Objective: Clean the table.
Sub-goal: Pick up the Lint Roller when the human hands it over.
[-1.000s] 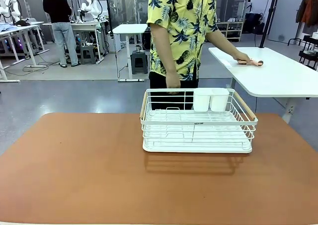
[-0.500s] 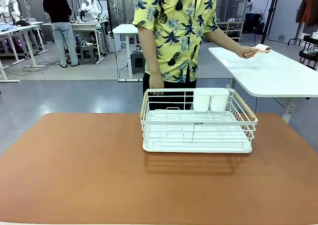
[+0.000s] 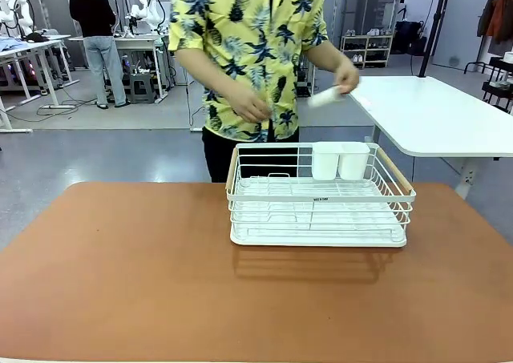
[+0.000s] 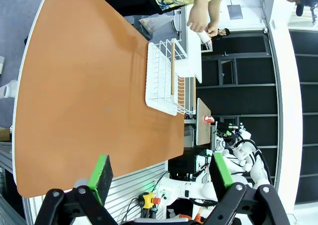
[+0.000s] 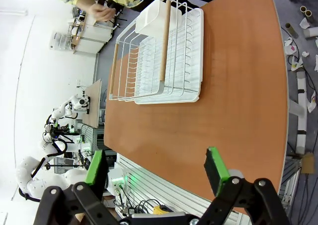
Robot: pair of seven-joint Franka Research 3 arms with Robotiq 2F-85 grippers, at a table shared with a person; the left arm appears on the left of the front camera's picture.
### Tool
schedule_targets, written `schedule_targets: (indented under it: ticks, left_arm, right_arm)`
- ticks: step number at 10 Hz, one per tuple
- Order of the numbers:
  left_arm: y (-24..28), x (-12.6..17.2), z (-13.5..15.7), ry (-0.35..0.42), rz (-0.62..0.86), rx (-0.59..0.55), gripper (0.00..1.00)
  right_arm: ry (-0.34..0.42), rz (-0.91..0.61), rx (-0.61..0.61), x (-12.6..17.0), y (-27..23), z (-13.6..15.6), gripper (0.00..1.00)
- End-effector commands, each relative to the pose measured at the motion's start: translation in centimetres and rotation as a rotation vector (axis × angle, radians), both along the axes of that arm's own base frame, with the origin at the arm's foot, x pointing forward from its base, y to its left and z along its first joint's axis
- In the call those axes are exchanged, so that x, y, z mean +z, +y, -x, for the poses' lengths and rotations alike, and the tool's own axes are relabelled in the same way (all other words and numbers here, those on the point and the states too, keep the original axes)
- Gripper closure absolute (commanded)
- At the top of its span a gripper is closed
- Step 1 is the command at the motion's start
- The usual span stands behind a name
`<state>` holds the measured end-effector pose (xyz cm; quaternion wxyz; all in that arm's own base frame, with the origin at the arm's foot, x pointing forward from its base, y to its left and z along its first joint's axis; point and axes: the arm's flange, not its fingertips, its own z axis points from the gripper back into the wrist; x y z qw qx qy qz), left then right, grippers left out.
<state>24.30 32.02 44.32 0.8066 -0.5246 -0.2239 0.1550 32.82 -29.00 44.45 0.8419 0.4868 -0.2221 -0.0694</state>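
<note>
Cleaning looks unstarted — bench (image 3: 120, 259) carries a white rack (image 3: 321, 211) toward 1 o'clock | left pincer (image 4: 159, 173), right pincer (image 5: 156, 170) — both gaping, empty.

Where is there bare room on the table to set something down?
The smooth reddish-brown table is bare left of the white wire dish rack, across the near strip before it, and in a narrower strip to its right. Crowded only far middle, where the rack stands.
</note>
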Motion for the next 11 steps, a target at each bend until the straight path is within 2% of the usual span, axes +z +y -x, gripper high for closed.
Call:
schedule_targets:
  ticks: [1,11]
  left_arm:
    - [0.38,0.07,0.10,-0.031,0.007,-0.009,0.00]
    - [0.38,0.07,0.10,-0.031,0.007,-0.009,0.00]
  right_arm:
    - [-0.030,-0.010,0.008,0.15,-0.04,0.04,0.00]
    - [-0.030,-0.010,0.008,0.15,-0.04,0.04,0.00]
